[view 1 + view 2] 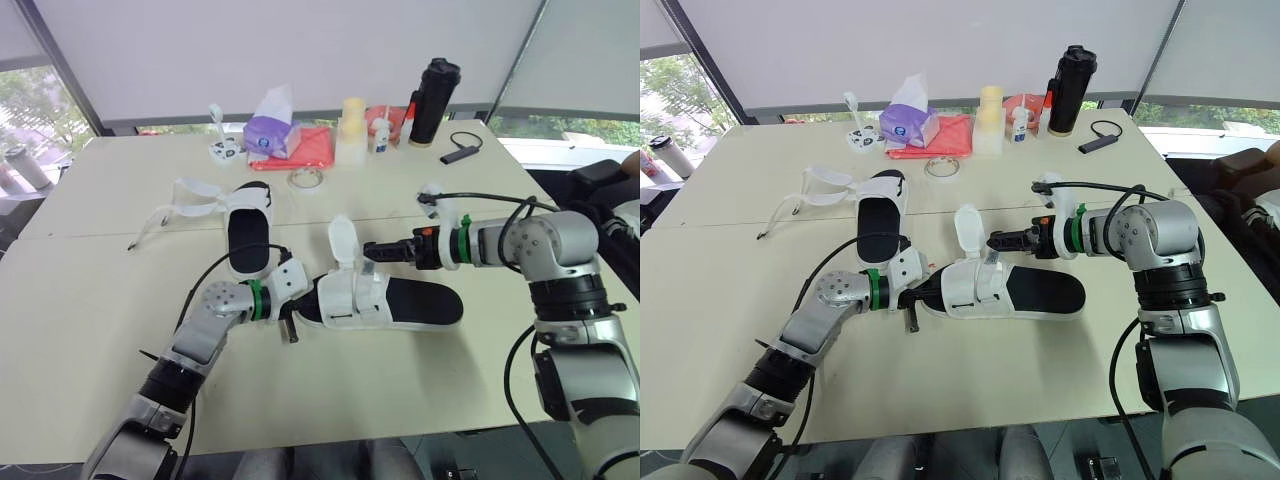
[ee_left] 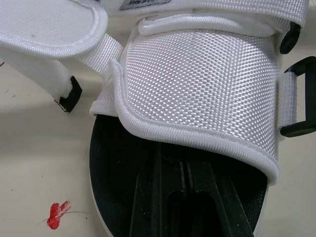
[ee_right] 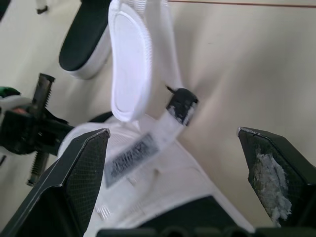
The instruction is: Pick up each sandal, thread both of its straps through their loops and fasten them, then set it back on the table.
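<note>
While the near sandal (image 1: 400,300) lies flat on the cream table (image 1: 90,330) between both arms, one upright strap (image 1: 342,238) stands up from its middle. The left gripper (image 1: 296,312) meets the sandal's end. The left wrist view shows it reaching under a wide woven band (image 2: 197,84) onto the black footbed, but whether it clamps anything cannot be told. That view also shows the band's coarse white webbing with piped edges, a black rectangular plastic loop (image 2: 301,96) and a red mark (image 2: 58,215) on the tabletop. The right gripper (image 3: 170,132) is spread wide, holding nothing, just short of the upright strap. Its wrist view shows the strap's smooth oval face. The far sandal (image 1: 248,235) lies beyond, its straps loose, with a purple tissue pack (image 1: 270,130) and a black bottle (image 1: 432,100) further back.
</note>
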`<state>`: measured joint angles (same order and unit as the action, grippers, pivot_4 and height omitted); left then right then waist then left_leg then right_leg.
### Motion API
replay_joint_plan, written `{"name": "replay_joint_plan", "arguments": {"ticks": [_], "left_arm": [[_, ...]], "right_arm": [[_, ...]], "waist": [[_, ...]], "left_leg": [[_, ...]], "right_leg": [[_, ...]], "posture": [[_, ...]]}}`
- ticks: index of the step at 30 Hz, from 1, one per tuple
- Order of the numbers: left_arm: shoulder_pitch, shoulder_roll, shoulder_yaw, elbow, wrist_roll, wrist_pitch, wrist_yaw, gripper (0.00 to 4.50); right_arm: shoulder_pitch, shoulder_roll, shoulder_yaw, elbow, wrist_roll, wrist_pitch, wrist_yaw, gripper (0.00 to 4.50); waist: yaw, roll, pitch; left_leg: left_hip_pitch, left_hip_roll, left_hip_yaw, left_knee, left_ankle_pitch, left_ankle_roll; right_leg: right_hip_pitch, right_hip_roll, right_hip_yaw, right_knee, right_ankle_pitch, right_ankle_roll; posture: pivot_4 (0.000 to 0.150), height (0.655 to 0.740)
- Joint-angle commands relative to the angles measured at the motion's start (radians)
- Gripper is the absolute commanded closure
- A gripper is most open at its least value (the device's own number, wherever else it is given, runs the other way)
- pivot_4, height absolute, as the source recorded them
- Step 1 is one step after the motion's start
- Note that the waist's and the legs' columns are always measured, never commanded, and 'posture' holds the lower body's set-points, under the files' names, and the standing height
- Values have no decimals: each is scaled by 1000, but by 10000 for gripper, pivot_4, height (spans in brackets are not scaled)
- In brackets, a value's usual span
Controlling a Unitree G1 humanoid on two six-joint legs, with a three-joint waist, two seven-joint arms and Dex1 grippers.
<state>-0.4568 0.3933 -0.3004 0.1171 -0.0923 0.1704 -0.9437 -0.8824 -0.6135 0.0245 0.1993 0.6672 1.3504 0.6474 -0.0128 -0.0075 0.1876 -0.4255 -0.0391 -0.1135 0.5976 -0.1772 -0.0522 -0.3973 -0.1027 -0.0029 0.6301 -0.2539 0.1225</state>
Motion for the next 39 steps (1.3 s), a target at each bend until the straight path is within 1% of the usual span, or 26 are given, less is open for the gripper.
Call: {"name": "replay_joint_plan", "arguments": {"ticks": [1,8,12,16,18,23,31,35,39], "left_arm": [[34,3,-47,24,35,36,-6,45000],[35,0,-48,17,34,39,-2,45000],[40,-2,-48,9,33,42,4,45000],[41,-3,-48,3,33,47,7,45000],[41,-3,-47,2,33,47,8,45000],[39,-4,-47,4,34,45,11,45000],[36,-6,-45,10,36,38,14,45000],[35,-8,-45,13,36,34,14,45000],[29,-11,-45,21,38,32,16,45000]], "right_arm": [[-39,13,-22,19,-15,-21,12,627],[-51,21,-3,44,-65,-76,25,627],[-18,2,89,44,-168,-200,46,627],[-4,-7,136,63,-231,-259,72,627],[12,-16,183,56,-283,-304,78,627],[40,-37,235,40,-373,-394,98,627],[-17,-39,130,49,-352,-377,111,627],[-158,4,-17,109,-229,-227,125,627],[-197,39,-49,142,-180,-146,152,627]], "waist": [[1,0,0],[0,0,0],[0,0,0],[0,0,0],[0,0,0],[1,0,0],[1,0,0],[0,2,1],[3,2,0]], "left_leg": [[0,0,0,0,0,0],[0,0,0,0,0,0],[0,0,0,0,0,0],[0,0,0,0,0,0],[0,0,0,0,0,0],[0,0,0,0,0,0],[0,0,0,0,0,0],[0,0,0,0,0,0],[0,0,-1,-1,0,0]], "right_leg": [[0,0,0,0,0,0],[0,0,0,0,0,0],[0,0,0,0,0,0],[0,0,0,0,0,1],[0,0,0,0,0,1],[0,0,0,0,0,1],[0,0,0,0,0,1],[0,0,0,0,0,0],[0,0,0,0,0,0]], "posture": [[1500,7400],[1500,7400],[1500,7400],[1500,7400],[1500,7400],[1500,7400],[1500,7400],[1500,7400],[1500,7400]]}}
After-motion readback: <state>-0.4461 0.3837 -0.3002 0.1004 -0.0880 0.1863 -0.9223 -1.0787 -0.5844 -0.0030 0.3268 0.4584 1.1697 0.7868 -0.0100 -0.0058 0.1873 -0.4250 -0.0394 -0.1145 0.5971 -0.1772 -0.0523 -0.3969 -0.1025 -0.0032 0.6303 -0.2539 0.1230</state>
